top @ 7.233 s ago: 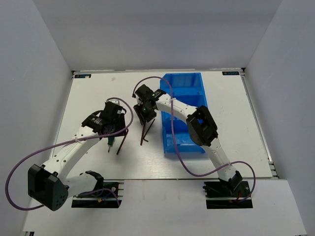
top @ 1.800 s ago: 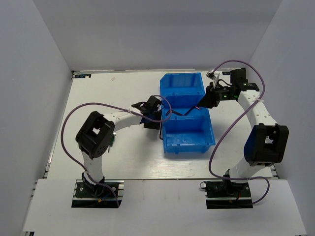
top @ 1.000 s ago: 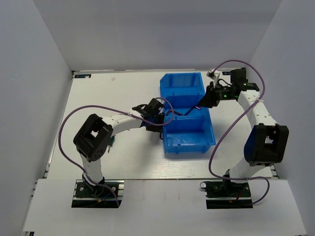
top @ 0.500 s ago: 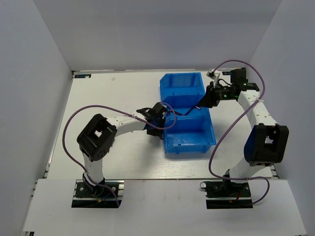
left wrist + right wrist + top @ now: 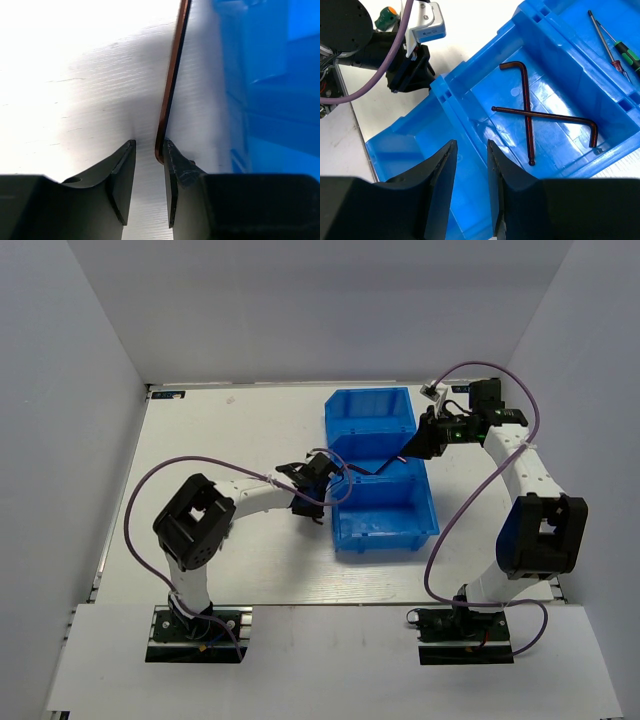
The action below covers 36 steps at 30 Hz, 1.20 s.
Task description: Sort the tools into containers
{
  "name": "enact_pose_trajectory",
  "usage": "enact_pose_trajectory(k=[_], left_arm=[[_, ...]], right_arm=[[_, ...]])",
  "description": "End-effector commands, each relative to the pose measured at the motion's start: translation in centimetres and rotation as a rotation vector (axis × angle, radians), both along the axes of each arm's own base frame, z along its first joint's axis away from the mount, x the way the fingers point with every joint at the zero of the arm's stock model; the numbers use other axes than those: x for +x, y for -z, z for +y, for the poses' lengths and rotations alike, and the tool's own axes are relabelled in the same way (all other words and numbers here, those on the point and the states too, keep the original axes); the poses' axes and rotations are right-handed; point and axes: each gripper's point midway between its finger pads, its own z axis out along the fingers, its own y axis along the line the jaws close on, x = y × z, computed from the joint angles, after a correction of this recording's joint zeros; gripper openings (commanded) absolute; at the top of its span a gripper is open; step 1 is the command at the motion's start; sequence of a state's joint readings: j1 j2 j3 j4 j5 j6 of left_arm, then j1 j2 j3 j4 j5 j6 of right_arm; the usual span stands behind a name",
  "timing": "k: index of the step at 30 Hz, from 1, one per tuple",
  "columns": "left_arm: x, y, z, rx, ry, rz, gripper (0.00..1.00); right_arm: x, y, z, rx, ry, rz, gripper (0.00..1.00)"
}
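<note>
Blue plastic filled most of the right wrist view. The blue bin (image 5: 470,135) ran from lower left to upper right, and its lower-left end was cut off behind the right hand (image 5: 471,145). That hand's fingers stood released, with a narrow gap and nothing between them. In the middle compartment lay two crossed hex keys (image 5: 526,90), dark brown and in full view. In the compartment at the upper right, a screwdriver (image 5: 626,54) with a green handle was cut off by the frame edge. A thin shaft beside it ended in something reddish, too small to name.

In the left wrist view the left hand (image 5: 150,145) was also released, its fingers slightly apart. A single hex key (image 5: 172,75) lay on the white bench (image 5: 75,75) with its bent end between the fingertips. The end was close against the finger on the right of the frame, and bare bench showed between it and the other finger. Its far end ran out at the top of the frame. The bin was a blurred blue mass on the right, just beside the key; whether the key touched the wall could not be told.

From the top camera the left hand sat at the bin's left wall, near the middle of the frame, and the key beneath it was hidden. The right hand hung over the bin's right edge, and a purple cable (image 5: 490,370) looped above it.
</note>
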<state>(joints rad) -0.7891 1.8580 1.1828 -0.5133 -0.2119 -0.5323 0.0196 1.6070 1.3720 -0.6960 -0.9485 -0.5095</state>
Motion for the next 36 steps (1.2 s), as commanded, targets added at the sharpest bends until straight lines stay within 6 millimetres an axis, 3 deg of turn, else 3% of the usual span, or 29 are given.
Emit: enact_pose_trajectory(k=[1, 6, 8, 9, 12, 16, 22, 28, 29, 31, 36], left_arm=[[-1.7, 1.8, 3.7, 0.142, -0.016, 0.048, 0.40], [-1.2, 2.3, 4.6, 0.223, 0.002, 0.043, 0.40], [-1.2, 2.4, 5.1, 0.259, 0.008, 0.046, 0.35], [-1.3, 2.7, 5.6, 0.286, 0.014, 0.055, 0.31], [-2.4, 3.8, 7.3, 0.329, 0.029, 0.091, 0.31], [-2.8, 4.2, 7.5, 0.335, 0.053, 0.104, 0.31], [-2.2, 4.5, 6.9, 0.328, 0.094, 0.094, 0.45], [-0.3, 4.4, 5.5, 0.338, 0.176, 0.061, 0.45], [-0.6, 5.2, 5.5, 0.342, 0.183, 0.086, 0.45], [-0.2, 5.5, 5.4, 0.333, 0.187, 0.088, 0.44], [-0.5, 6.4, 4.8, 0.307, 0.209, 0.111, 0.26]], right_arm=[[-0.2, -1.5, 0.1, 0.025, -0.006, -0.051, 0.37], [-0.1, -1.8, 0.1, 0.029, -0.007, -0.056, 0.37], [0.0, -2.0, 0.0, 0.027, -0.001, -0.061, 0.37], [-0.1, -2.0, 0.1, 0.024, -0.003, -0.064, 0.37], [-0.1, -2.0, 0.0, 0.023, -0.001, -0.065, 0.37], [-0.3, -1.8, -0.1, 0.025, 0.000, -0.058, 0.37], [-0.3, -1.8, 0.1, 0.028, -0.005, -0.053, 0.37], [-0.3, -2.0, 0.0, 0.028, -0.004, -0.063, 0.37], [-0.4, -2.0, 0.1, 0.028, -0.005, -0.064, 0.37], [-0.5, -1.9, 0.0, 0.025, -0.002, -0.057, 0.37], [-0.4, -1.7, -0.2, 0.021, 0.000, -0.061, 0.37]])
